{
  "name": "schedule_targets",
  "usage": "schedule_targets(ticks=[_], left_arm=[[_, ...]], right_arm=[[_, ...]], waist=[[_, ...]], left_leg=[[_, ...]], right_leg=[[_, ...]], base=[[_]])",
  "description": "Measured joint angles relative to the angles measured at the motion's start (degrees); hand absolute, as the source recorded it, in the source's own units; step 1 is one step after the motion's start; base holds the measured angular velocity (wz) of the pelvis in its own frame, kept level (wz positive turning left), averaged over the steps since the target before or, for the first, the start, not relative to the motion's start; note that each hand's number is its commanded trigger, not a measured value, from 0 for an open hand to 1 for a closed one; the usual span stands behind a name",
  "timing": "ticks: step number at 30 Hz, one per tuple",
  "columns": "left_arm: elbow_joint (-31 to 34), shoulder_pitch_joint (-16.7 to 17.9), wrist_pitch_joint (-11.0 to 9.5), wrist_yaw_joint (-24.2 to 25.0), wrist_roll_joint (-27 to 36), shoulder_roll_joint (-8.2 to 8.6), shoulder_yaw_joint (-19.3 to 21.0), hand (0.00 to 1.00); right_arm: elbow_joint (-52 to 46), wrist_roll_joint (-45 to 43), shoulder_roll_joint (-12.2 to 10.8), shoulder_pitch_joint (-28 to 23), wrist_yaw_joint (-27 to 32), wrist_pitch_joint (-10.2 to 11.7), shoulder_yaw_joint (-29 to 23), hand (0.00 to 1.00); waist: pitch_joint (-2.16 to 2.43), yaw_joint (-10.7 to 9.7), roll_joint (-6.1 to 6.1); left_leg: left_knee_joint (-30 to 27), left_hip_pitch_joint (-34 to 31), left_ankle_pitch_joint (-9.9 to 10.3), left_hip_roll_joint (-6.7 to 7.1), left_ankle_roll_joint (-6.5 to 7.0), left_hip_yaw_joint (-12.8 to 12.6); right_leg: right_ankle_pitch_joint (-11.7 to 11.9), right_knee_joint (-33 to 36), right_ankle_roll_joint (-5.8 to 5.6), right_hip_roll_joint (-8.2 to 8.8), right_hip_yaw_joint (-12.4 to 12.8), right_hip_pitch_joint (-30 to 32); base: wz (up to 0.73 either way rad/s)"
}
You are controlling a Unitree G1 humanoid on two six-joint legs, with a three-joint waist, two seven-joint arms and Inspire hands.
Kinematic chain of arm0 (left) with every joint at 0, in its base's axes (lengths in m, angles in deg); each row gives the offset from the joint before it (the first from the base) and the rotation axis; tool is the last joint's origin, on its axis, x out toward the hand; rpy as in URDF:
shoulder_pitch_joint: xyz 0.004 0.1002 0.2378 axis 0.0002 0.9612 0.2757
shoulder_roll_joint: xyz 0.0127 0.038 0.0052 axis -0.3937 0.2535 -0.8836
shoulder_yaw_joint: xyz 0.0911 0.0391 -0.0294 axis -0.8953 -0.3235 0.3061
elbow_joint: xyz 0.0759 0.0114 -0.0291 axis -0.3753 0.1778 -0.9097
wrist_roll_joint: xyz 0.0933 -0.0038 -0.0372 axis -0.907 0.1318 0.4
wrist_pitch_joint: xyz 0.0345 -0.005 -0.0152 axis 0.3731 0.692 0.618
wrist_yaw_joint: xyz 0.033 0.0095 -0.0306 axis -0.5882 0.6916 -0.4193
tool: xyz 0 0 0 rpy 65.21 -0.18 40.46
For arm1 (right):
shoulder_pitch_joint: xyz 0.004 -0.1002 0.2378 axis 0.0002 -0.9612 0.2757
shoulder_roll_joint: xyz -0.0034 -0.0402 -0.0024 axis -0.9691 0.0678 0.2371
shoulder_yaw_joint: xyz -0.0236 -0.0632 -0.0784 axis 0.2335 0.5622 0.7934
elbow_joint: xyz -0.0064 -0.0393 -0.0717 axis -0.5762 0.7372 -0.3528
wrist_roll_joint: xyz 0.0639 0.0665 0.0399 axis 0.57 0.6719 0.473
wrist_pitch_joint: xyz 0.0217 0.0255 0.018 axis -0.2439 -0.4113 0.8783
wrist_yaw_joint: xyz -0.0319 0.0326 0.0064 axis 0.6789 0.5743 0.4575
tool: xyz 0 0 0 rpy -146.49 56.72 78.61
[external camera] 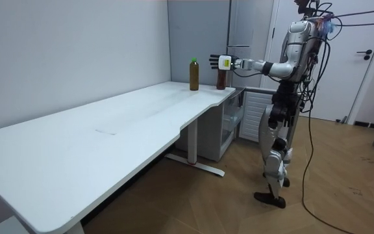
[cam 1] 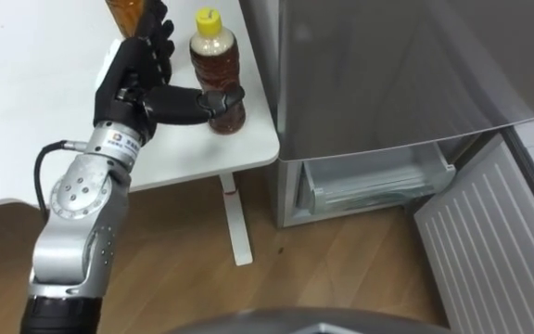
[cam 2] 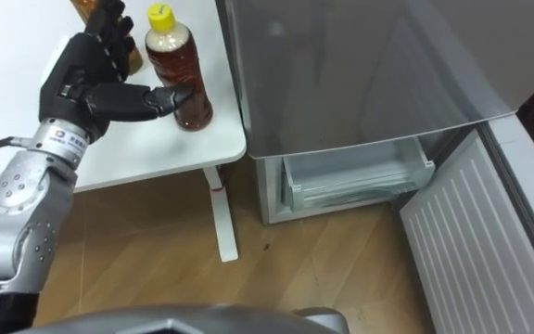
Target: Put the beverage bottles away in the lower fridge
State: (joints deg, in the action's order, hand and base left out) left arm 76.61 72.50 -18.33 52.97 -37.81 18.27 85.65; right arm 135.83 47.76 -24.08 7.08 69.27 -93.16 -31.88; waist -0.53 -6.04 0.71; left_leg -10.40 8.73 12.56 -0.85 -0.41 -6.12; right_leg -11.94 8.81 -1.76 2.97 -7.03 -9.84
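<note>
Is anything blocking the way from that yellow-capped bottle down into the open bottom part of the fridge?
Nothing visible does. The left hand is right at the yellow-capped bottle on the corner of the table, thumb in front of it. Beside the table, the lower fridge door stands wide open, leaving its drawer exposed.

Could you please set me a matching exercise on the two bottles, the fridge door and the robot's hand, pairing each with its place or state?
Things:
1. Yellow-capped bottle
2. Green-capped bottle
3. Lower door
4. Left hand

Places or states:
A. Swung open
B. On the table, the farther one from the fridge
C. At the table corner beside the fridge, a thumb in front of it
D. Open, reached out over the table

Pairs: 1-C, 2-B, 3-A, 4-D
</note>
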Motion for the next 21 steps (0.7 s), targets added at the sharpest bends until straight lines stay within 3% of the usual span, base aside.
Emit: schedule_targets(ticks=[5,8,15,21], left_arm=[[-0.4,-0.1,0.0,-0.4,0.0,0.00,0.6,0.00],[-2.4,-1.8,0.3,-0.6,0.0,0.00,0.6,0.00],[-5.8,-3.7,0.4,-1.7,0.0,0.00,0.6,0.00],[-7.2,-3.7,0.4,-1.5,1.6,-0.01,0.6,0.00]], right_arm=[[-0.1,-0.4,-0.3,-0.8,-1.0,-0.7,0.0,0.00],[0.1,-0.4,-0.7,-0.7,-1.1,-1.0,0.0,0.00],[0.2,-0.8,-1.0,-0.6,-1.1,-1.0,0.1,0.00],[1.9,-0.8,-1.0,0.0,-1.2,-1.0,0.1,0.00]], waist=[[0.06,0.0,-0.36],[0.00,-0.3,-0.85],[0.00,-1.4,-2.47],[-0.05,-1.8,-2.47]], left_leg=[[0.0,0.6,0.0,-0.21,0.00,-1.0],[0.0,0.5,0.0,-0.35,-0.02,-1.2],[0.6,0.6,0.0,-0.58,-0.04,-1.8],[0.7,0.9,0.0,-0.57,-0.03,-2.6]], right_leg=[[0.1,0.3,0.16,-0.14,0.7,-0.1],[0.1,0.1,0.22,-0.26,0.9,0.0],[0.3,0.9,0.35,-0.60,2.0,0.9],[0.3,0.9,0.35,-0.63,2.8,0.8]], base=[[-0.09],[-0.01],[-0.06],[-0.07]])
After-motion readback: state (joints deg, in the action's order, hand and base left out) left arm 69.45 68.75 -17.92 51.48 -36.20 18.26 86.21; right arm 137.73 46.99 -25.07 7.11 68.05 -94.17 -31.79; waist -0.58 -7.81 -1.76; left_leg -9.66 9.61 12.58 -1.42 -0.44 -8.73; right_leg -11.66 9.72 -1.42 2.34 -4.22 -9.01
